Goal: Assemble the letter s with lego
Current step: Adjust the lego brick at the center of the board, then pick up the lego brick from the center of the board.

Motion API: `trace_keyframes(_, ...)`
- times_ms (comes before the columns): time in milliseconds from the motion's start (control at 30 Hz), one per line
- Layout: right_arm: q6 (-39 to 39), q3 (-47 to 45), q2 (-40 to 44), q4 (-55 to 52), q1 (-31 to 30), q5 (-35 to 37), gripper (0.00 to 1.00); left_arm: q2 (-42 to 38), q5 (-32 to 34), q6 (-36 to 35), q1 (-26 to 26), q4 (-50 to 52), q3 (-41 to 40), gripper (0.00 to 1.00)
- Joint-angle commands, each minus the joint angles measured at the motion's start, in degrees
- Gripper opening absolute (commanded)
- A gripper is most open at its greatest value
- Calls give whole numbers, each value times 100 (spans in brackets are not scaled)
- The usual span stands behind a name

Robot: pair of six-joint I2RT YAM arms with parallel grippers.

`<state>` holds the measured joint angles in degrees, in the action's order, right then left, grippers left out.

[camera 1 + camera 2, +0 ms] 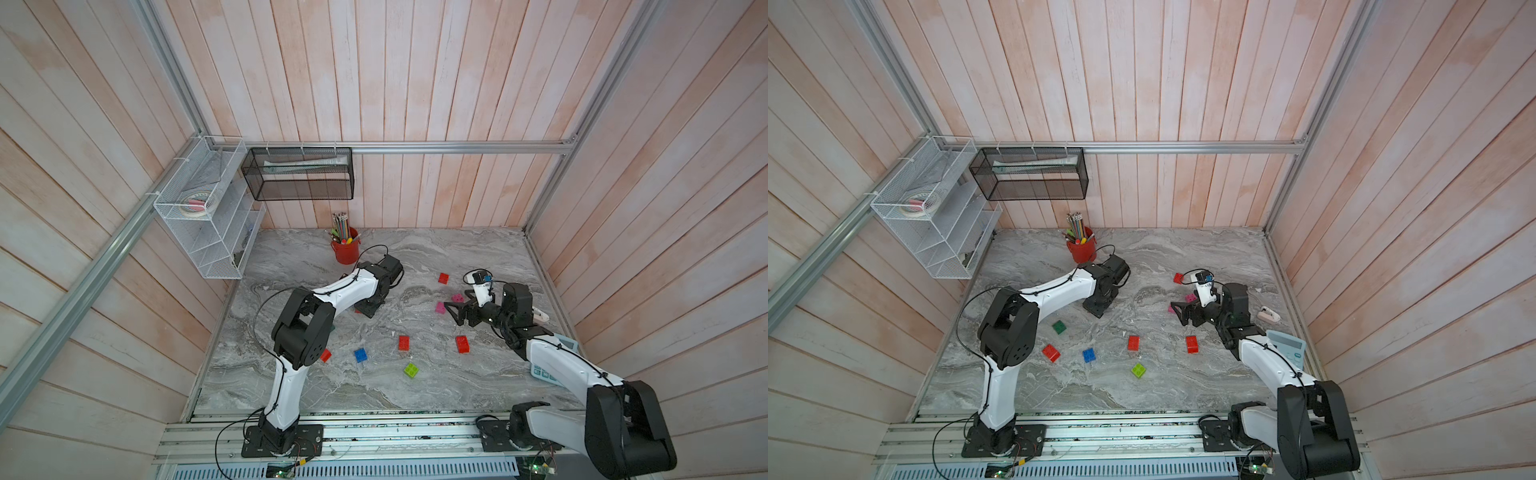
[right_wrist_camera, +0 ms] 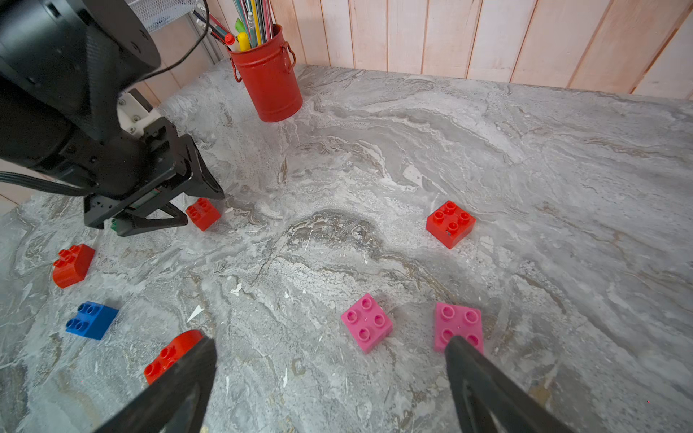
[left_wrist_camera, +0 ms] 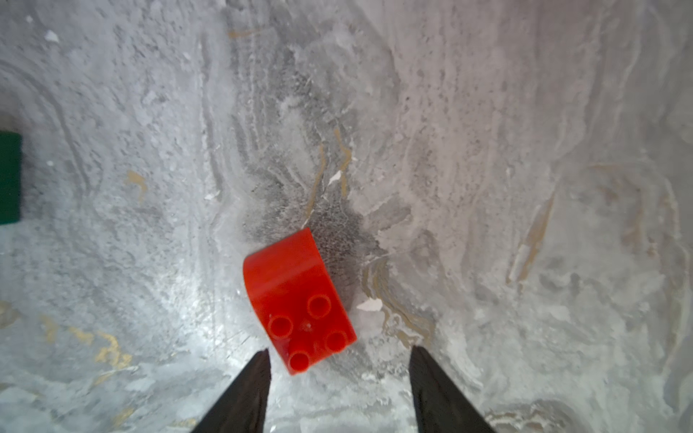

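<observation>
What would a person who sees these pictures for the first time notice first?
The bright lego bricks, mostly red, scattered over the grey marble table, stand out first. Next come the red pencil cup by the back wall and the left pincer, open, with a red curved brick at its tips.

The left arm (image 1: pixel 286 386) and the right arm (image 1: pixel 557 361) have white shells on their long links and rounded black housings at the joints, some dotted with small holes. A thin black cable (image 1: pixel 254 324) runs along each. Both stand on black base plates (image 1: pixel 309 436). The fingers (image 2: pixel 202 176) are black and tapering.
</observation>
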<state>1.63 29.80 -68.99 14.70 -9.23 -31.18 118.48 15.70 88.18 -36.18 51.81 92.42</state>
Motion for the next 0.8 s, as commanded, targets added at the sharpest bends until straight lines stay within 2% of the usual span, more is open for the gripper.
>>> trace_keyframes(0,-87,0,72,-160,-15,-216,97,-634,253,-1022,13,3,-165,66)
trace_keyframes(100,-127,6,113,-163,-119,-234,97,-1159,246,-2151,54,-314,-573,67)
trace_keyframes(200,-145,45,118,-249,-302,-225,97,-1728,-58,-3500,174,-817,-1174,72)
trace_keyframes(300,-218,69,126,-271,-508,-193,97,-2158,-419,-4485,426,-965,-1668,82)
trace_keyframes(500,-460,129,150,-391,-981,-67,97,-2579,-942,-4823,985,-738,-2278,82)
trace_keyframes(767,-645,203,97,-504,-1549,147,97,-2852,-1154,-4549,1416,-1199,-3119,78)
